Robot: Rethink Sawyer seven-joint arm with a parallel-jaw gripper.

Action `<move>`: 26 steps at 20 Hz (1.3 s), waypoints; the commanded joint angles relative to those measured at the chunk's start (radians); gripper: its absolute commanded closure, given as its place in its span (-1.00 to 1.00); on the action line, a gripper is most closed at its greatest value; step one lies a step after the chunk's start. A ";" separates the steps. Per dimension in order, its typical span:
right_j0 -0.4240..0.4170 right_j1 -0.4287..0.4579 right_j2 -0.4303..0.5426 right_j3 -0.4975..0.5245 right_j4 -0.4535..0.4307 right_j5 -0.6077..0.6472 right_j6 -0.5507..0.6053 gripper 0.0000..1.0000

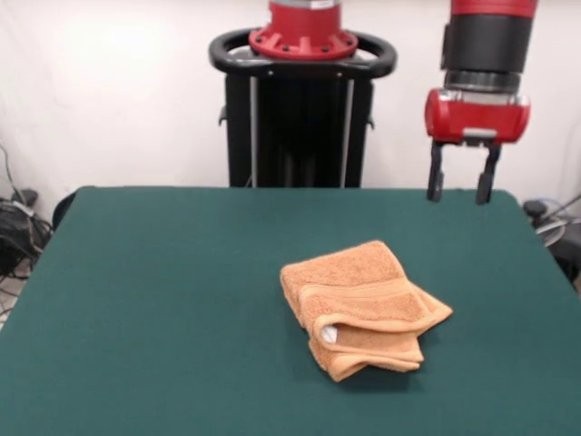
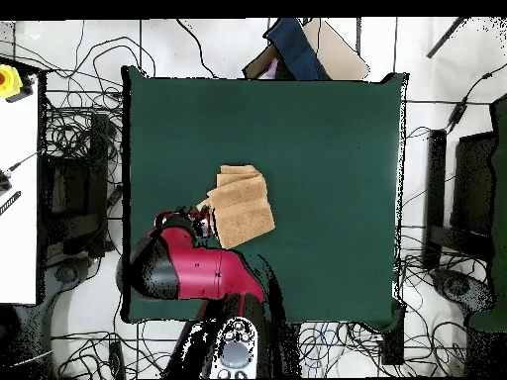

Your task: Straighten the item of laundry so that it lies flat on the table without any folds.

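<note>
One orange-tan towel (image 1: 361, 307) seen folded in layers right of centre in front view, on green table (image 1: 163, 300); white tag (image 1: 328, 334) shown at lower fold. Gripper (image 1: 462, 193) held at upper right, above table's far edge, fingers spread, nothing gripped.

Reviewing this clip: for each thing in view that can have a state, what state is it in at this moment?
towel: folded over itself in layers, not flat, white tag showing at the fold, untouched.
gripper: open, empty, raised above the far table edge, apart from the towel.
table: green top carries only the towel.
</note>
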 commanded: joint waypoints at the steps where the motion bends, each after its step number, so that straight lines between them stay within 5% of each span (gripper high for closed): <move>1: -0.004 0.092 -0.042 -0.136 0.083 0.052 0.211 -1.00; 8: 0.004 0.185 -0.057 -0.207 0.075 0.062 0.178 -1.00; 26: -0.036 0.409 0.002 -0.147 0.075 -0.371 0.265 -1.00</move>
